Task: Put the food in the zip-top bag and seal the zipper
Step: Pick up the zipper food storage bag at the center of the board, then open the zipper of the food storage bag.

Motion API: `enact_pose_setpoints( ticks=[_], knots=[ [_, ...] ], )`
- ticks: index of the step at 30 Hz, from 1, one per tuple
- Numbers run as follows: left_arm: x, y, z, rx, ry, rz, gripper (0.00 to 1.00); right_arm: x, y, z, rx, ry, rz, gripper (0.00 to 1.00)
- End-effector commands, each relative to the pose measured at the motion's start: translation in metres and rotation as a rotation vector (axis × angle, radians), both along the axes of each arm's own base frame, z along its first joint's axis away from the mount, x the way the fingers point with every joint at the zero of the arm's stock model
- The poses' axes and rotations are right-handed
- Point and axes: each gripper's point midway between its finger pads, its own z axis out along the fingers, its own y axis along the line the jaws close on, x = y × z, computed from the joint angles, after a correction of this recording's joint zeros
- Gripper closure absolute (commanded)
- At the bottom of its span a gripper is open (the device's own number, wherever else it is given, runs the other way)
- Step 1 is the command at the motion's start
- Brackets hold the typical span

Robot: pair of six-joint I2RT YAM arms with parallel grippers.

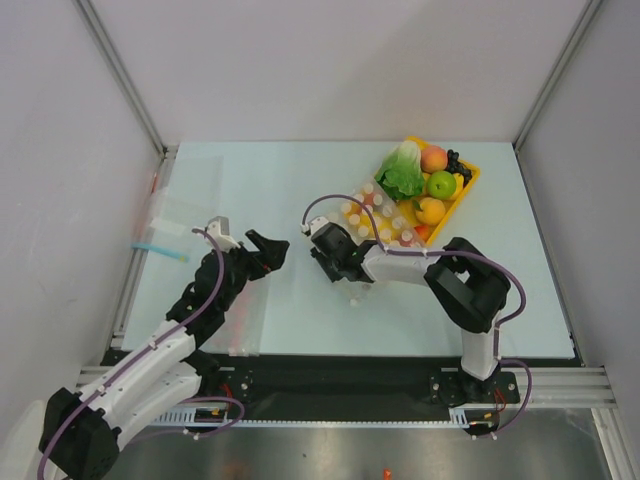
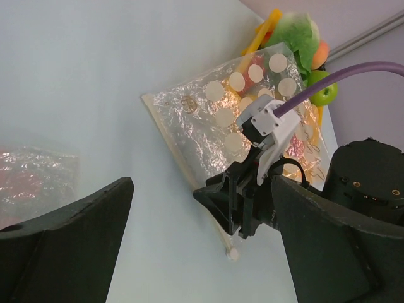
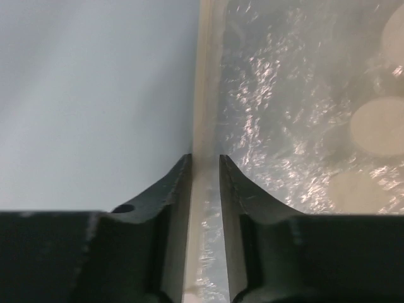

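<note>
A flat clear bag with a blue strip (image 1: pixel 165 225) is lying well to the left of the left jaws, and a clear bag with red bits (image 1: pixel 243 322) is lying just behind and below them, toward the arm bases. The left gripper (image 1: pixel 278 252) is hovering over bare table with its jaws standing wide apart and holding nothing; it is pointing toward the right gripper (image 3: pixel 205 158), which is sitting close in front of it. The right jaws are standing only narrowly apart, straddling the zipper (image 3: pixel 203 95), whose pale strip is filling the gap between the two fingers (image 3: pixel 170 208). Whether the pads are actually pressing on the strip cannot be told. The zip-top bag (image 2: pixel 202 120) is lying flat on the table, spreading away to the right of the right jaws, with its dotted face up and its mouth edge running under them. Beyond the bag, further right of the right jaws, the yellow tray (image 1: pixel 472 178) is touching the bag's far edge. The lettuce (image 1: pixel 403 170), peach (image 1: pixel 433 158), green apple (image 1: pixel 441 184) and yellow lemon-like fruit (image 1: pixel 431 209) are all sitting in that tray, outside the bag.
</note>
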Motion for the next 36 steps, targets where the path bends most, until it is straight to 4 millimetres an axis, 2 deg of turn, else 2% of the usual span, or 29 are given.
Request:
enact_pose_setpoints(
  ticks=[1,7,8,9,11,12,14,15,16,17,20,21,22,24,25,26,29,31,36],
  knots=[
    [0.006,-0.001,0.012,-0.027,-0.03,0.007,0.04,-0.001,0.001,0.0,-0.037,-0.002,-0.003,0.74],
    [0.007,-0.005,0.01,-0.014,-0.025,-0.011,0.03,-0.004,-0.001,0.013,-0.002,-0.02,-0.012,0.99],
    [0.007,-0.005,0.01,-0.014,-0.025,-0.016,0.03,-0.004,0.0,0.015,0.009,-0.024,-0.01,1.0],
    [0.008,-0.007,0.009,-0.008,-0.021,-0.023,0.03,-0.004,0.001,0.024,0.035,-0.041,-0.012,1.0],
    [0.009,-0.009,0.006,0.011,-0.013,-0.034,0.03,-0.007,-0.001,0.028,0.054,-0.046,-0.013,1.0],
    [0.011,-0.01,0.002,0.017,-0.001,-0.036,0.03,-0.006,0.001,0.044,0.095,-0.071,-0.018,1.0],
    [0.009,-0.019,0.0,0.011,0.005,-0.084,0.02,-0.012,-0.005,0.048,0.122,-0.078,-0.026,1.0],
    [0.009,-0.025,0.002,0.005,-0.007,-0.115,0.02,-0.009,-0.004,0.067,0.176,-0.116,-0.034,1.0],
    [0.01,-0.03,-0.002,0.016,-0.002,-0.144,0.0,-0.009,-0.006,0.073,0.206,-0.121,-0.037,1.0],
    [0.005,-0.042,0.003,-0.002,-0.02,-0.22,0.0,-0.012,-0.008,0.074,0.243,-0.122,-0.044,1.0],
    [-0.001,-0.062,0.011,-0.028,-0.063,-0.335,0.0,-0.012,-0.008,0.108,0.398,-0.16,-0.045,1.0],
    [-0.002,-0.064,0.009,-0.033,-0.068,-0.352,0.0,-0.018,-0.015,0.105,0.415,-0.15,-0.051,1.0],
    [-0.004,-0.067,0.007,-0.036,-0.069,-0.37,0.0,-0.021,-0.017,0.122,0.475,-0.163,-0.04,1.0],
    [-0.006,-0.072,0.007,-0.043,-0.08,-0.399,0.0,-0.024,-0.024,0.131,0.558,-0.163,-0.049,1.0],
    [-0.008,-0.076,0.008,-0.043,-0.085,-0.414,0.0,-0.03,-0.025,0.149,0.612,-0.182,-0.027,1.0],
    [-0.008,-0.08,0.009,-0.044,-0.093,-0.426,0.0,-0.031,-0.028,0.155,0.633,-0.197,-0.029,1.0],
    [-0.015,-0.095,0.016,-0.023,-0.133,-0.485,0.0,-0.037,-0.034,0.163,0.665,-0.213,-0.032,1.0],
    [-0.019,-0.105,0.02,0.008,-0.156,-0.512,0.0,-0.042,-0.031,0.166,0.692,-0.199,-0.008,1.0],
    [-0.018,-0.113,0.021,0.055,-0.166,-0.516,0.0,-0.049,-0.028,0.172,0.726,-0.199,0.026,1.0]
  ],
)
